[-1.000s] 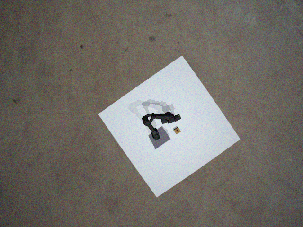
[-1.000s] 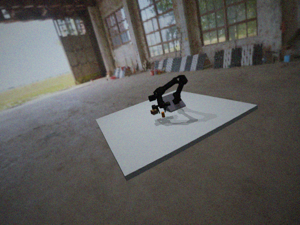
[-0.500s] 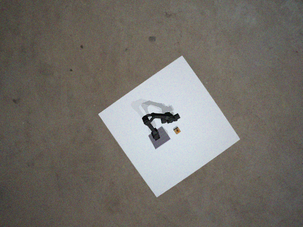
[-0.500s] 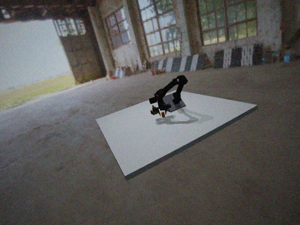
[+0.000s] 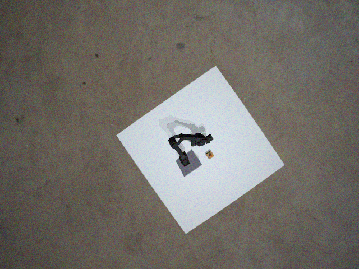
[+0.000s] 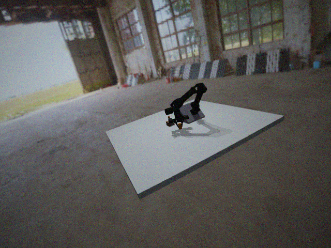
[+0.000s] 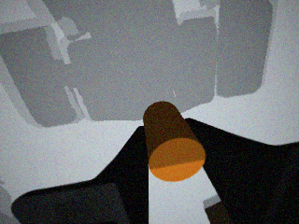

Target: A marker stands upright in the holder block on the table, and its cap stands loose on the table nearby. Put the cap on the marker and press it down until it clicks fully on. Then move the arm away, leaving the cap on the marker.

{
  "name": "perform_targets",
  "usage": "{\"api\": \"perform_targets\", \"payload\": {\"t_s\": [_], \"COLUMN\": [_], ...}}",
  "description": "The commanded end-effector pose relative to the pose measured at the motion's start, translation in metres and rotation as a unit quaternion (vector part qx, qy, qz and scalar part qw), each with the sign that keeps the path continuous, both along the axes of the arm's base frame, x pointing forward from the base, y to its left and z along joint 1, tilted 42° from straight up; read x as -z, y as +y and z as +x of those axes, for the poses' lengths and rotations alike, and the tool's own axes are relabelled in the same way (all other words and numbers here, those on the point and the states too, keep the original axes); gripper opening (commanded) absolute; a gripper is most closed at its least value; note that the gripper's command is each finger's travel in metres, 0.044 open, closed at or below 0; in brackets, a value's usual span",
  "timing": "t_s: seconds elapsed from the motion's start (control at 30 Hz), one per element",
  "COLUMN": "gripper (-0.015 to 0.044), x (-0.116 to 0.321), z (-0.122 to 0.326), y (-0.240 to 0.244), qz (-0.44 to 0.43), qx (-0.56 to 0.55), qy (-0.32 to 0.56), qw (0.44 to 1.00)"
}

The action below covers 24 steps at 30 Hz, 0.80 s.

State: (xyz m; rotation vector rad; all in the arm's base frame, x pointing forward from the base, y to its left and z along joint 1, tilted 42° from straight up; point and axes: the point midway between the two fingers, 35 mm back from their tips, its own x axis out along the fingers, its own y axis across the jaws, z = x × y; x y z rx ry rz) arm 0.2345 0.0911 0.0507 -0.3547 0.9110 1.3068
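Note:
The orange cap (image 6: 180, 126) (image 7: 177, 161) stands upright on the white table (image 5: 237, 167) (image 6: 149, 154). My gripper (image 6: 179, 123) (image 7: 164, 127) is low over the table and shut on the cap, with one black finger against each side of it in the wrist view. From above, the arm hides the cap and fingertips. The holder block (image 5: 208, 156) (image 6: 169, 123) stands close beside the gripper; a dark brown corner of it (image 7: 220, 216) shows at the lower right of the wrist view. The marker (image 6: 168, 117) stands upright in the block, small and partly dark. Its tip is too small to judge.
The arm's grey base plate (image 5: 194, 162) (image 6: 199, 115) lies on the table behind the holder block. The arm (image 5: 187, 137) (image 6: 188, 94) arches from there to the gripper. Its shadow (image 5: 185, 124) (image 6: 208, 133) falls across the table.

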Motion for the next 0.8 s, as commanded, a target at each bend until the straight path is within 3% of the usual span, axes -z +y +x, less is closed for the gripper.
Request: {"api": "perform_targets", "payload": {"t_s": [0.0,0.07,0.77], "gripper": [0.004,0.0,0.0], "x": [-0.001,-0.005,-0.044], "z": [0.0,0.001,0.001], "y": [-0.001,-0.004,-0.041], "qz": [0.002,0.002,0.001], "qx": [0.001,0.001,0.001], "qy": [0.0,0.0,0.001], "qw": [1.0,1.0,1.0]}}
